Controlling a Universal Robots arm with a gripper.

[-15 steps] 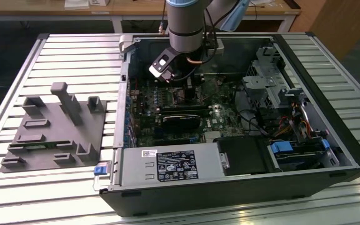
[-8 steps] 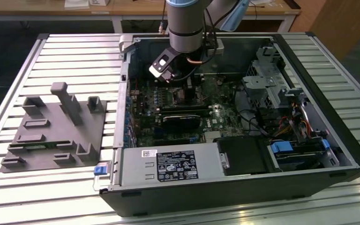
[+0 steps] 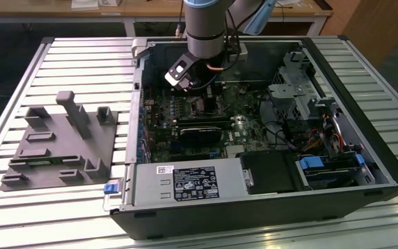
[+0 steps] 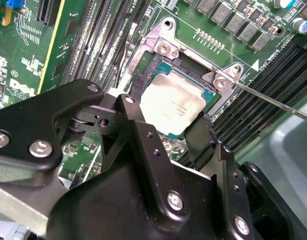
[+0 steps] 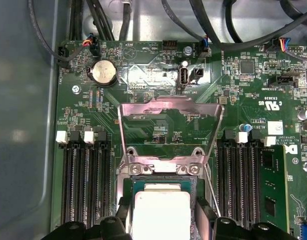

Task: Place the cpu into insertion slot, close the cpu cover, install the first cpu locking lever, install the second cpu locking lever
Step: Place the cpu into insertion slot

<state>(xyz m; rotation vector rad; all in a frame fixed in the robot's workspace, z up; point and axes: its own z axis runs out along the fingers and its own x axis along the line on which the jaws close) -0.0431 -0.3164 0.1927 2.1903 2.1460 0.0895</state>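
Observation:
The cpu (image 4: 171,102), a pale silver square chip, sits at the insertion slot (image 4: 163,60) of the green motherboard, level with its metal rim. My gripper (image 4: 167,115) straddles it, one black finger beside each of two opposite edges, open around the chip. The first wrist view shows the cpu (image 5: 161,210) between the same fingers (image 5: 124,217). The cpu cover (image 5: 171,106), a silvery frame with an open middle, stands tilted up at the slot's hinge side. A thin wire lever (image 4: 273,100) lies swung out beside the slot. In the exterior view my gripper (image 3: 195,92) reaches down inside the open computer case.
Long black memory slots (image 5: 86,185) flank the slot on both sides. Cables (image 5: 218,20) run along the case wall beyond the board. The open case (image 3: 268,207) lies on a slatted metal table, with a grey fixture (image 3: 60,142) at the exterior view's left.

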